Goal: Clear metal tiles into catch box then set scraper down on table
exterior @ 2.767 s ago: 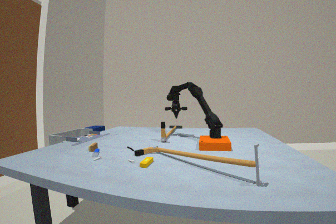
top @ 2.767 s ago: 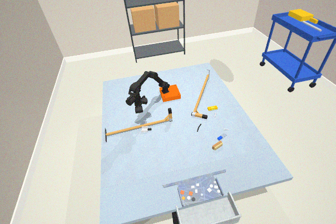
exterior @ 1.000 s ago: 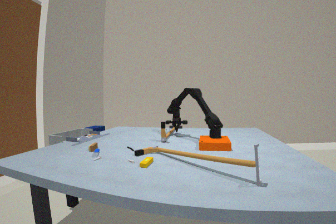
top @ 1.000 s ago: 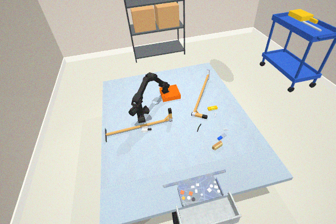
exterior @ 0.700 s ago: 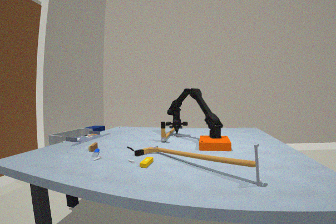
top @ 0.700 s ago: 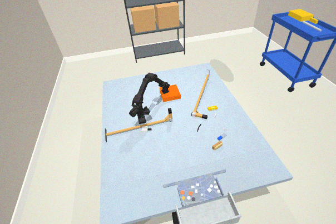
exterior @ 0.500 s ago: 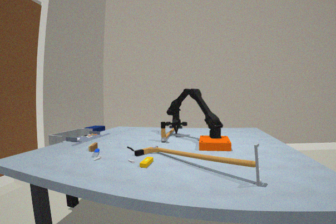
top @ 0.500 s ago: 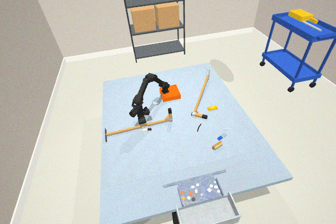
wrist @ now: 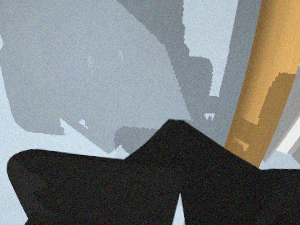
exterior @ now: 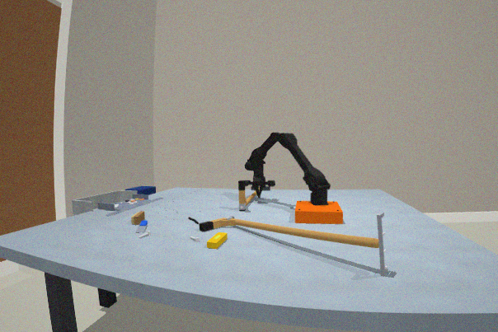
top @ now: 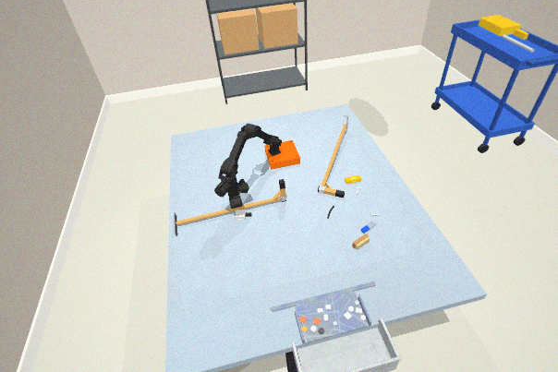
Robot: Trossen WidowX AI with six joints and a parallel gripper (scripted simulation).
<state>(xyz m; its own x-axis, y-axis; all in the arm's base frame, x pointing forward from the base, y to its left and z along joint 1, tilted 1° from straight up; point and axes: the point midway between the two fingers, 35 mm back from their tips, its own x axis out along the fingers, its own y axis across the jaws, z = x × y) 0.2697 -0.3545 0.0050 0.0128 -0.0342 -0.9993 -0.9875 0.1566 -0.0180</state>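
A long wooden-handled tool [top: 208, 217] [exterior: 241, 198] [wrist: 272, 39] with a dark crosswise blade lies left of centre. Its short angled grip stands up at the other end. A second long tool [top: 334, 156] [exterior: 305, 233] with a thin grey end piece lies on the right; which one is the scraper I cannot tell. My gripper [top: 236, 206] [exterior: 259, 196] [wrist: 174, 127] is shut and empty, its tips low beside the first tool's handle. The steel plate [top: 342, 299] bears several white, orange and dark pieces. The catch box [top: 342, 352] at its far end shows no pieces inside.
A small white-and-black item [top: 239, 216] lies by the handle under my gripper. A yellow block [top: 353, 179] [exterior: 217, 240], a black curved piece [top: 331, 211], a blue-and-grey item [top: 365, 229] and a wooden block [top: 360, 242] lie to the right. A low rail [top: 323, 296] borders the plate.
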